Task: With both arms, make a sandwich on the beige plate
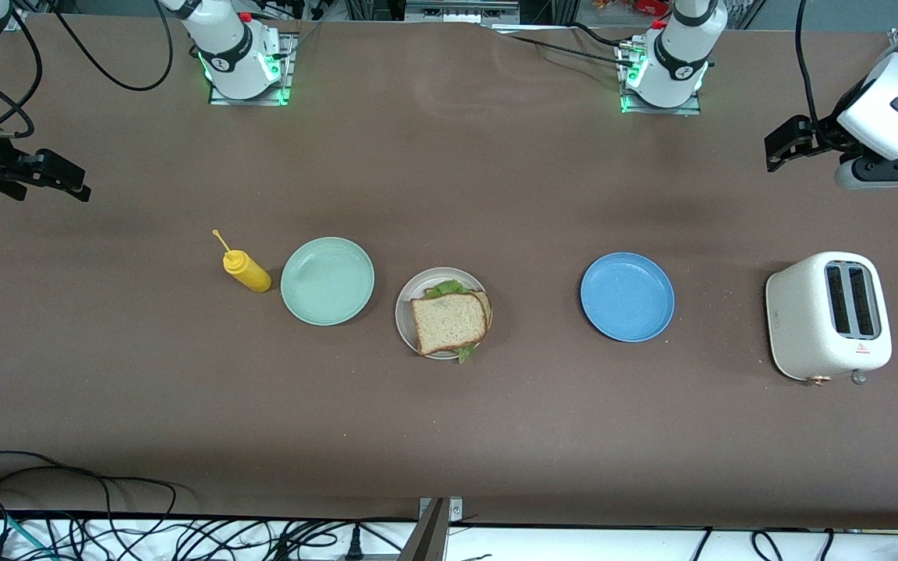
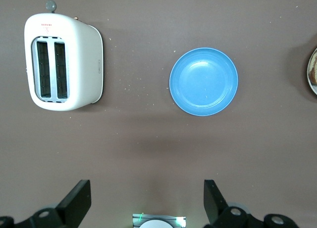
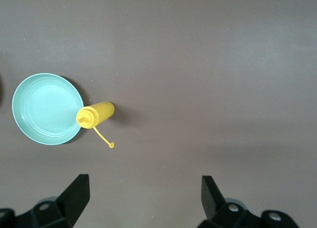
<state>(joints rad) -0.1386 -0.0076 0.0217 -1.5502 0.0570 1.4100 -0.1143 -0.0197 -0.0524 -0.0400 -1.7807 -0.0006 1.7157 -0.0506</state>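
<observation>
As far as can be judged from how things lie, the job looks pretty much finished: the sandwich (image 1: 450, 319) is already stacked on the beige plate (image 1: 404, 312), with a brown bread slice on top, a second slice peeking out underneath at the edge toward the left arm's end, and crinkled green lettuce (image 1: 444, 289) sticking out at the edge away from the front camera and again at the nearer edge. The plate is parked mid-table, between the mint green plate (image 1: 327, 280) and the blue plate (image 1: 627, 296), just beside the green one and well apart from the blue one. Both of those plates are seen bare.

Nothing is being held. The left gripper (image 2: 147, 200) is hung up high over the left arm's end of the table, fingers spread wide, with the toaster (image 2: 64, 62) and the blue plate seen below it. The right gripper (image 3: 143, 198) is likewise held high over the right arm's end, fingers spread wide and nothing between them, with the mustard bottle (image 3: 96, 114) and the green plate in its view. The bottle is stood just beside that plate.

So not much seems left, honestly. Both arms look parked and waiting. The top slice is set a bit askew on the lower one, so a small nudge could be argued for, but that's a guess.
</observation>
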